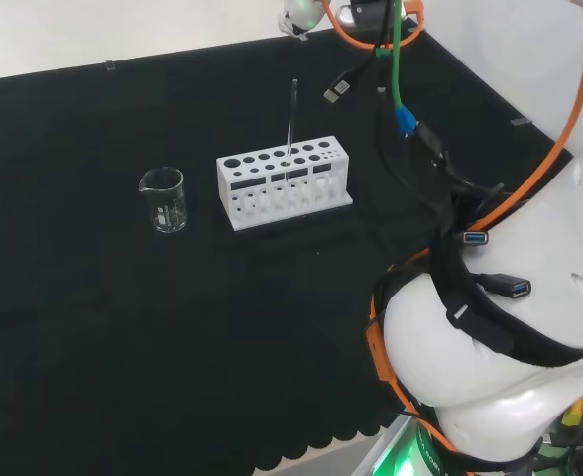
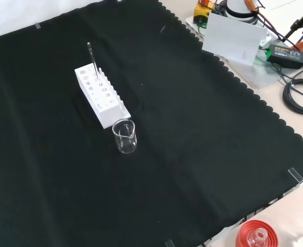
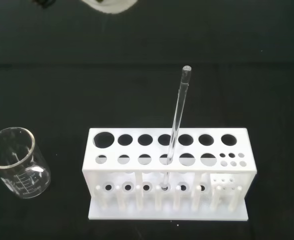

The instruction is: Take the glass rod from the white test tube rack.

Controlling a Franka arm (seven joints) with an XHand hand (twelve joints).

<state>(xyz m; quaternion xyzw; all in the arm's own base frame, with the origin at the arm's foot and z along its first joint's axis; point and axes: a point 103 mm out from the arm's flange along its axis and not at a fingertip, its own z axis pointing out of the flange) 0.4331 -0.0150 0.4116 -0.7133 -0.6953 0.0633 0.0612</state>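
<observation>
**Q:** Where is the thing you're after?

**Me:** The glass rod [image 3: 177, 125] stands in the white test tube rack [image 3: 168, 175], in 1 of the holes of the front row near the middle, leaning slightly so its rounded top tilts off toward 1 end of the rack. In the head view it rises well above the rack's top plate [image 1: 291, 124]. I judge the hole and the lower plate keep it propped, which is why it stays nearly upright with most of its length free to grasp.

**Q:** And your hand?

**Me:** I can't tell how my fingers are set. My wrist camera looks down on the rack from above and in front, so I judge I'm high over it, with nothing held that I can see.

**Q:** Anything close by?

**Me:** 1 empty glass beaker [image 2: 124, 136] stands just beside 1 end of the rack, apart from it. I'd lift the rod straight up along its own lean, so it clears the hole without tipping the rack.
</observation>
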